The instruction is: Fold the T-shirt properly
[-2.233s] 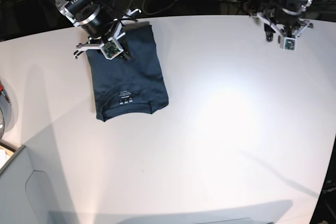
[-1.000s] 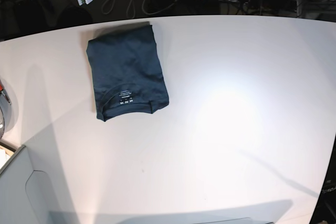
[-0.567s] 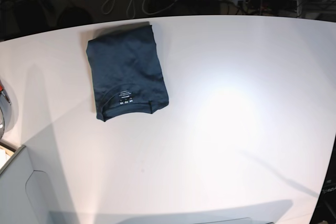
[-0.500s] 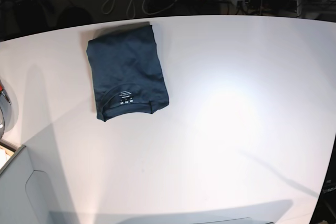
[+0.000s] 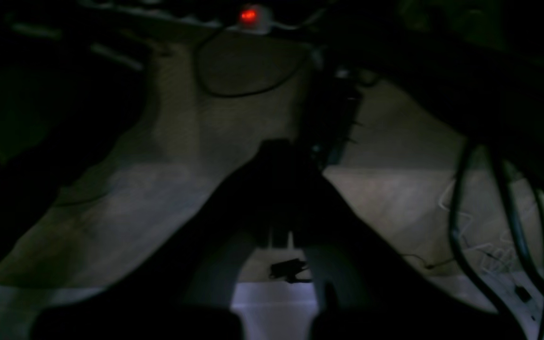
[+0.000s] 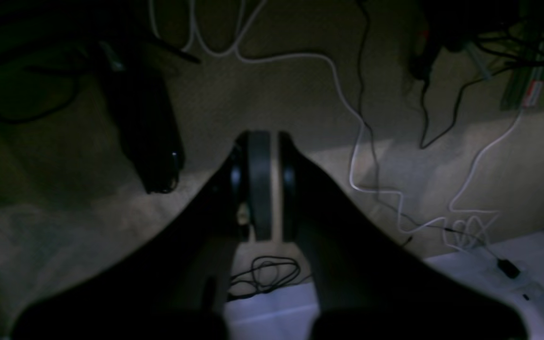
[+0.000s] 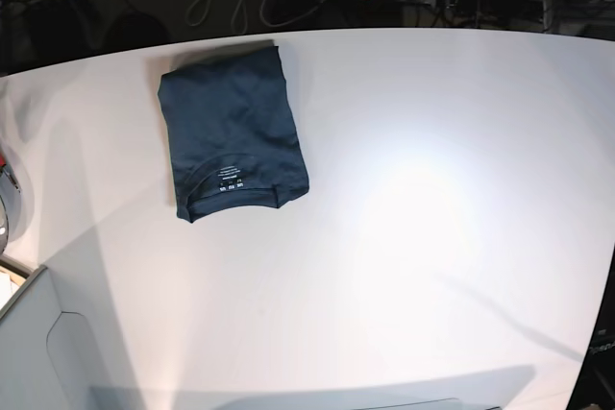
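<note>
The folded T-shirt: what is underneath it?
The T-shirt lies flat on the white table. Its own folded layers hide anything beneath; only the neck label shows on top.

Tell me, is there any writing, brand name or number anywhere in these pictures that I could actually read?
None can be read.
T-shirt: a small white label inside the neck, its print too small to make out.
Right wrist view: a strip with a red and white mark among the cables, too blurred to read.
</note>
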Controlling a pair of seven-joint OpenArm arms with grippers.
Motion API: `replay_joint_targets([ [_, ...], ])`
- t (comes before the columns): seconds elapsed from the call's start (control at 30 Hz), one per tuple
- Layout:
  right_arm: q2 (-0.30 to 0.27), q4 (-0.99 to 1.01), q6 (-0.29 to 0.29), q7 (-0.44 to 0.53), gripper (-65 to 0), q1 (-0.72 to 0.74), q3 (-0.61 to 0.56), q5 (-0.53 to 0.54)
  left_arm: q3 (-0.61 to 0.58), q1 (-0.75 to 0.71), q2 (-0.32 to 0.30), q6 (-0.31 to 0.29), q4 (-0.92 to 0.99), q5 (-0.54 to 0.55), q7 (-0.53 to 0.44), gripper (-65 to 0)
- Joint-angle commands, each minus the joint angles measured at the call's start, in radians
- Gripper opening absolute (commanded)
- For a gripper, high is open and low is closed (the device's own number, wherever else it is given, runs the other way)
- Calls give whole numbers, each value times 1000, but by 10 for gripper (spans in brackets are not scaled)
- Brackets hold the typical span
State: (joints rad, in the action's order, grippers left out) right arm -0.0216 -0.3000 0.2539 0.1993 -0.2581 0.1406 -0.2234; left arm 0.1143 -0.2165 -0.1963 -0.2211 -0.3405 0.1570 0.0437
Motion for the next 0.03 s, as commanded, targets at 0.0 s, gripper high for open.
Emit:
replay_joint_targets([
  [0.0,5,-3,20,9,-649,-4,0,3,2,-7,-9,-1,-6,2,-5,-650],
])
